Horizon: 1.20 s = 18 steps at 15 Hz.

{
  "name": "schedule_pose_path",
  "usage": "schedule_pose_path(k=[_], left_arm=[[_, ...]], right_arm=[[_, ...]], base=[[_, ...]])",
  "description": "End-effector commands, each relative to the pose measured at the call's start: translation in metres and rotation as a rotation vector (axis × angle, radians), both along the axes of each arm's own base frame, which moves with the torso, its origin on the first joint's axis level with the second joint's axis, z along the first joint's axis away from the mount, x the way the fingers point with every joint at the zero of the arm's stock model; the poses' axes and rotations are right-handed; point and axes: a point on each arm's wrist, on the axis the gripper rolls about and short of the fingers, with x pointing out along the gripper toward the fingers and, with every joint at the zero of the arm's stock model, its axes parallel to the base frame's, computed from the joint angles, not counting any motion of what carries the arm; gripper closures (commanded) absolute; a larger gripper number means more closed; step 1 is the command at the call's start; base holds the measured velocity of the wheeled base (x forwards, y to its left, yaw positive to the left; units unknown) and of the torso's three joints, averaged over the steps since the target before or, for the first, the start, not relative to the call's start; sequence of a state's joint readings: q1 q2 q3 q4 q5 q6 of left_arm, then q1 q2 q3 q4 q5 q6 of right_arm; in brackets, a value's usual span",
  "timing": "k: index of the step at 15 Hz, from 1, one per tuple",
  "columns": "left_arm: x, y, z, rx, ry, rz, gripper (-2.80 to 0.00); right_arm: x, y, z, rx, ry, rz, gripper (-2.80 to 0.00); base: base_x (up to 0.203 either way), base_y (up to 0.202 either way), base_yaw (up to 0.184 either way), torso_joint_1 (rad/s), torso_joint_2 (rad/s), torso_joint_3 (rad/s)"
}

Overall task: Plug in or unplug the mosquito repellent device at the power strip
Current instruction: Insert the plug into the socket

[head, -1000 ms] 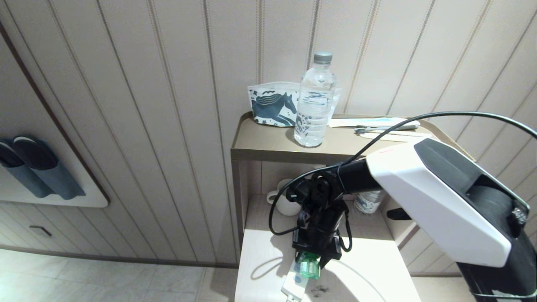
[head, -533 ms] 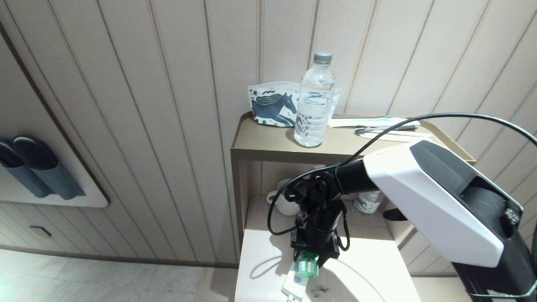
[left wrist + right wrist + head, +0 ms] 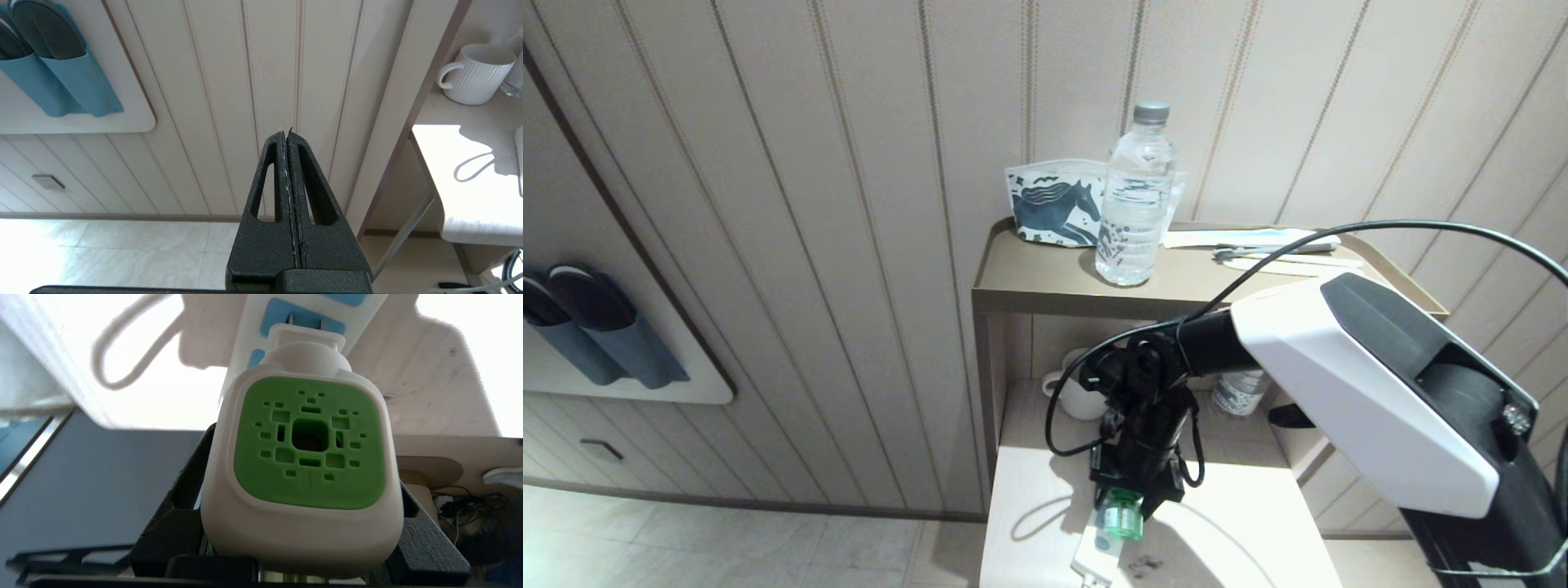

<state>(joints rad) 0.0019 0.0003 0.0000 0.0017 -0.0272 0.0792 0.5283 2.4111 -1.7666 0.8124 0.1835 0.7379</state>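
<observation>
Striped wall panels back the pale bench [image 3: 1241, 523], where my right end effector [image 3: 1131, 500] is clamped on the mosquito repellent device [image 3: 1121, 516], its black fingers [image 3: 171, 522] pressed against both sides of the white body. Over the last second almost nothing has shifted: the device sits at the power strip [image 3: 1097, 557] just as before. Its prongs meet a blue socket face, though I can't tell how deep. I read this as mid-insertion or mid-pull. My left end effector [image 3: 288, 136] hangs closed, empty, beside the bench.
</observation>
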Motion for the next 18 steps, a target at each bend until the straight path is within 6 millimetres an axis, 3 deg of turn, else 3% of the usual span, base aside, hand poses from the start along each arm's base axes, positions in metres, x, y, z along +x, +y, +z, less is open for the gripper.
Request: schedule_pose_path(k=[1, 6, 18], left_arm=[[0.0, 0.0, 0.0, 0.001, -0.001, 0.0, 0.0], [0.0, 0.0, 0.0, 0.001, -0.001, -0.001, 0.0], [0.0, 0.0, 0.0, 0.001, -0.001, 0.0, 0.0]], right_arm=[[0.0006, -0.0045, 0.0024, 0.014, 0.017, -0.002, 0.0], [-0.0005, -0.0059, 0.004, 0.01, 0.086, 0.023, 0.0], [0.0063, -0.0038, -0.0006, 0.01, 0.063, 0.042, 0.0]], base=[[0.0, 0.0, 0.0, 0.0, 0.0, 0.0], [0.0, 0.0, 0.0, 0.0, 0.0, 0.0], [0.0, 0.0, 0.0, 0.0, 0.0, 0.0]])
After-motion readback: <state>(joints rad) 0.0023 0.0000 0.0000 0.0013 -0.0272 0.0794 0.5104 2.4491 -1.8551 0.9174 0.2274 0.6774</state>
